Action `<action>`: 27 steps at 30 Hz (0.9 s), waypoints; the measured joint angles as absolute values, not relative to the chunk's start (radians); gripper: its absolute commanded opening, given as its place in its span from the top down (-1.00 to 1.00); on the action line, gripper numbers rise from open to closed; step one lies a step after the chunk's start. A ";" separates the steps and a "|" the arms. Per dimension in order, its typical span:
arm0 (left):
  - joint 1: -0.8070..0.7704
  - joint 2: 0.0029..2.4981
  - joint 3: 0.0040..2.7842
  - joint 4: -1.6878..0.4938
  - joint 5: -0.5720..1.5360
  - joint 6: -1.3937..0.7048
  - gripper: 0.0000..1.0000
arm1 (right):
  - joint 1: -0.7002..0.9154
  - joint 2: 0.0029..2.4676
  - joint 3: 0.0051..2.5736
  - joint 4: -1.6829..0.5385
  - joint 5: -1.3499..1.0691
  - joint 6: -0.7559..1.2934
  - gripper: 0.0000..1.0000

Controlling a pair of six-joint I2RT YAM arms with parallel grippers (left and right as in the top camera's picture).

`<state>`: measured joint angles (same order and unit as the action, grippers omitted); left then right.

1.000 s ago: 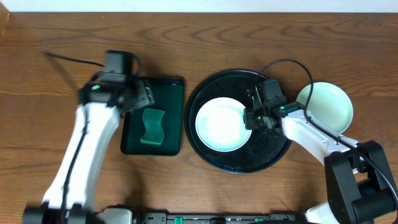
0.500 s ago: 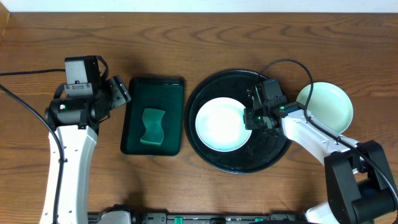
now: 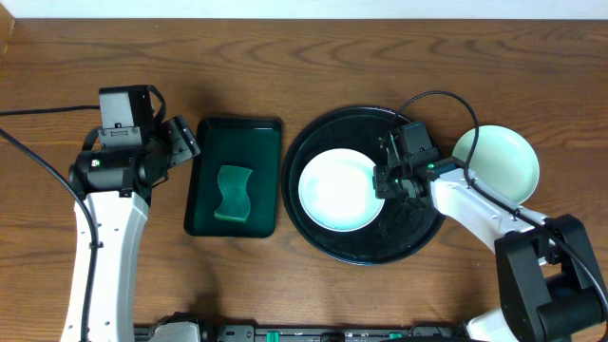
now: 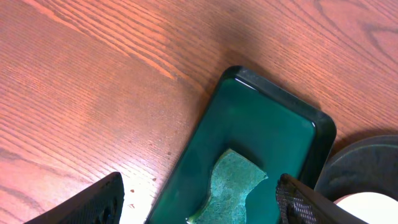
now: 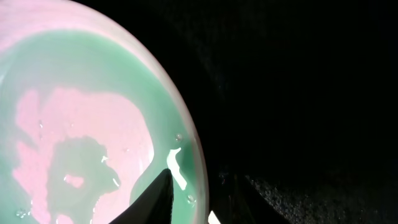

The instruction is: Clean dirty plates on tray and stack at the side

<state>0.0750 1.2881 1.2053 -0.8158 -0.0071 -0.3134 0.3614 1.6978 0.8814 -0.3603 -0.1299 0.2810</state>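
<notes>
Wooden surface [image 3: 285, 57] bears the black tray [image 3: 418, 233], where we find one plate [image 3: 332, 190] remaining, right fingers [image 5: 154, 202] seemingly pinching its rim; a mint plate [image 3: 503, 161] already sits aside at right. Left fingers [image 4: 93, 208] hang spread, empty, near the sponge [image 3: 232, 193].

Big round glossy black tray [image 3: 323, 242] sits flat on the wood, low rim all round. The plate on the tray [image 3: 337, 188] lies right side up, off-centre, toward the side away from the second plate [image 3: 503, 160]. Up close it's pale mint, wet and shiny, droplets near the rim. That second one's mint green, off the tray, just beside it. Single or stacked? Can't tell.
</notes>
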 measured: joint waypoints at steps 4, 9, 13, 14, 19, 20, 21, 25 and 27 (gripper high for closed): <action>0.075 1.288 1.205 -0.816 -0.007 -0.313 -0.57 | 0.361 1.698 0.877 -0.351 -0.127 0.281 0.53; 0.075 1.288 1.205 -0.816 -0.007 -0.313 -0.57 | 0.361 1.721 0.876 -0.332 -0.125 0.281 0.57; 0.075 1.288 1.205 -0.816 -0.007 -0.313 -0.57 | 0.361 1.728 0.876 -0.322 -0.127 0.281 0.73; 0.075 1.288 1.205 -0.817 -0.007 -0.313 -0.57 | 0.361 1.728 0.876 -0.320 -0.128 0.280 0.81; 0.075 1.288 1.205 -0.817 -0.007 -0.313 -0.57 | 0.361 1.732 0.876 -0.314 -0.143 0.281 0.97; 0.075 1.288 1.205 -0.818 -0.007 -0.313 -0.57 | 0.361 1.732 0.876 -0.314 -0.143 0.282 0.97; 0.075 1.288 1.205 -0.818 -0.007 -0.313 -0.57 | 0.361 1.732 0.876 -0.313 -0.143 0.281 0.97; 0.075 1.288 1.205 -0.818 -0.007 -0.313 -0.57 | 0.361 1.732 0.876 -0.313 -0.145 0.281 0.97; 0.075 1.288 1.205 -0.818 -0.007 -0.313 -0.57 | 0.361 1.732 0.876 -0.313 -0.145 0.282 0.97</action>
<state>0.0750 1.2881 1.2053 -0.8185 -0.0071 -0.3134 0.3611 1.7325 0.8757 -0.3130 -0.1448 0.2817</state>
